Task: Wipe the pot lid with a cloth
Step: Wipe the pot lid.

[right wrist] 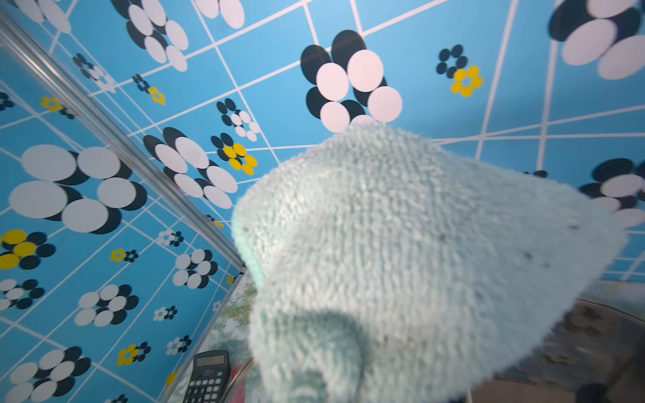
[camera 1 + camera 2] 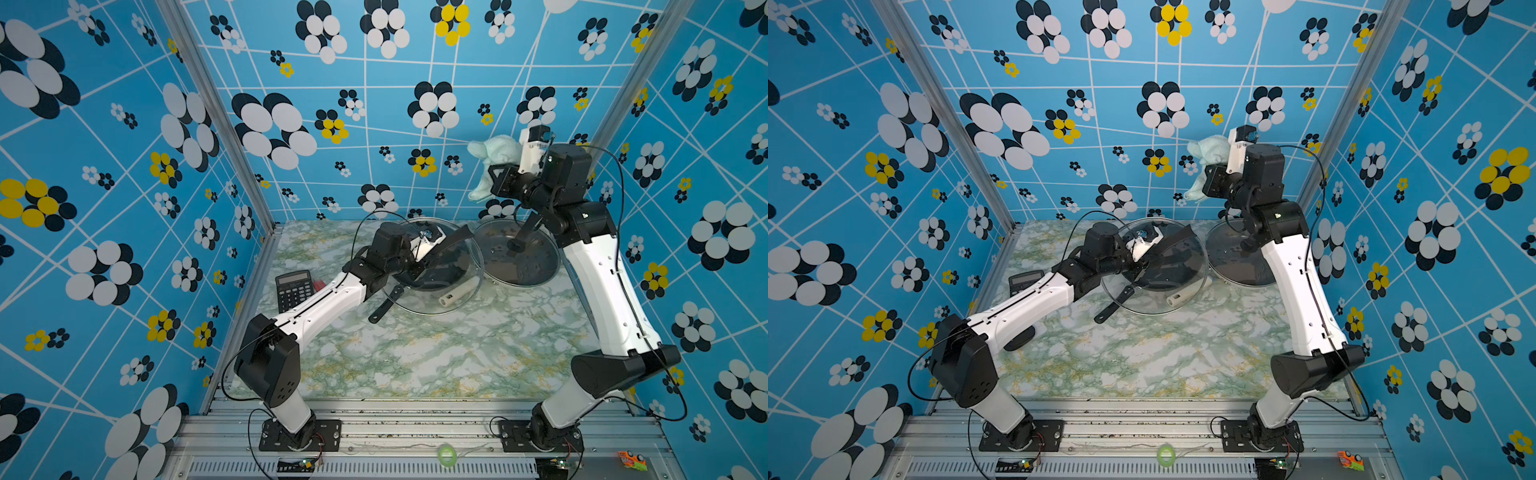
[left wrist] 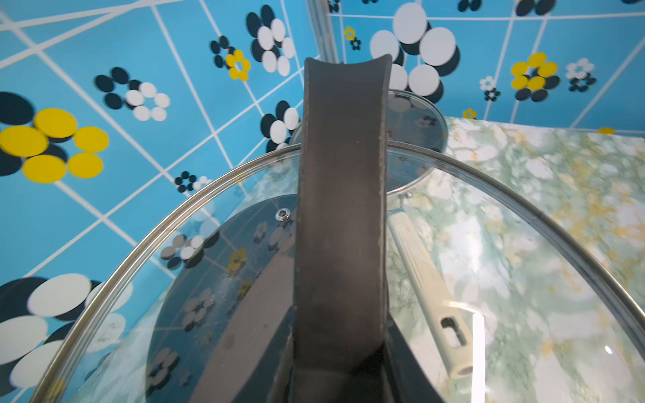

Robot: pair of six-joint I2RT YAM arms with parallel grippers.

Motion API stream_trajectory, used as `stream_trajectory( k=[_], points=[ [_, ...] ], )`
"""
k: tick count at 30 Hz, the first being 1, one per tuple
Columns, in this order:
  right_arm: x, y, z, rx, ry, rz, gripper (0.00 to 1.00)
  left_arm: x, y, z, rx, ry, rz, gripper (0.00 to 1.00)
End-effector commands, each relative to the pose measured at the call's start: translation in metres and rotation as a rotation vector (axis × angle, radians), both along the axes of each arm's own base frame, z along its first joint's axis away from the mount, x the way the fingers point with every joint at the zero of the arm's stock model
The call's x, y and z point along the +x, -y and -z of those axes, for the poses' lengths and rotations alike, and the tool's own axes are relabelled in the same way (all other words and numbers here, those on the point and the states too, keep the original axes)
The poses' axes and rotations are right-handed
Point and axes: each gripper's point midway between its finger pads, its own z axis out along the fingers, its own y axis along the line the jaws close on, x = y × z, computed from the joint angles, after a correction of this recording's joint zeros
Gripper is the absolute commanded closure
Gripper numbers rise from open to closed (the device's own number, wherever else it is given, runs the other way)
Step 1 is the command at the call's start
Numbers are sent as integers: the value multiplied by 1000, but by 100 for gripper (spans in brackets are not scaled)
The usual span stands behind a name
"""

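L gripper (image 2: 432, 266): jaws part-closed on black handle (image 3: 342, 209) of clear glass steel-rimmed pot lid (image 2: 457, 276), tilted. R gripper (image 2: 498, 178): fully closed on fluffy pale mint-green cloth (image 2: 494, 158), raised.

White arm links (image 2: 602, 291), black joint housings (image 2: 270, 365), thin black cables (image 2: 618, 208), black screwed base plates (image 2: 328, 432)

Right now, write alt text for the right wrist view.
A fluffy mint cloth close to the camera fills much of the frame. Behind it are blue flowered walls, a black calculator and part of a glass lid.
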Motion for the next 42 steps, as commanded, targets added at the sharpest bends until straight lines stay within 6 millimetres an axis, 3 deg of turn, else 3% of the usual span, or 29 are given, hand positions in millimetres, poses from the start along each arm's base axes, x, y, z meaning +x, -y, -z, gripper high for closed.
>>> stream_trajectory(
  k=[1, 4, 6, 9, 16, 21, 24, 27, 33, 34, 42],
  points=[
    [5, -62, 18, 13, -34, -336, 100, -33, 11, -71, -41, 293, 182, 100],
    [3, -102, 43, -20, -94, -521, 100, -42, 21, -60, 39, 328, 244, 100],
    [-10, -129, 60, -40, -137, -651, 100, -49, 29, -53, 75, 338, 285, 100],
    [-21, -153, 92, -54, -225, -769, 100, -56, 38, -42, 121, 365, 337, 100],
    [-76, -186, 161, -171, -438, -938, 100, -54, 47, -36, 152, 394, 369, 100],
    [-111, -201, 189, -238, -538, -1014, 100, -48, 49, -36, 171, 423, 360, 100],
    [-120, -202, 204, -297, -582, -1009, 100, -42, 49, -37, 174, 439, 340, 100],
    [-116, -195, 221, -373, -610, -958, 100, -40, 48, -40, 170, 447, 320, 100],
    [-78, -168, 241, -563, -561, -735, 100, -31, 41, -48, 153, 471, 247, 100],
    [-74, -161, 230, -579, -521, -693, 100, -30, 40, -51, 144, 475, 231, 100],
    [-25, -108, 226, -635, -481, -400, 100, -21, 23, -70, 89, 463, 125, 100]
  ],
)
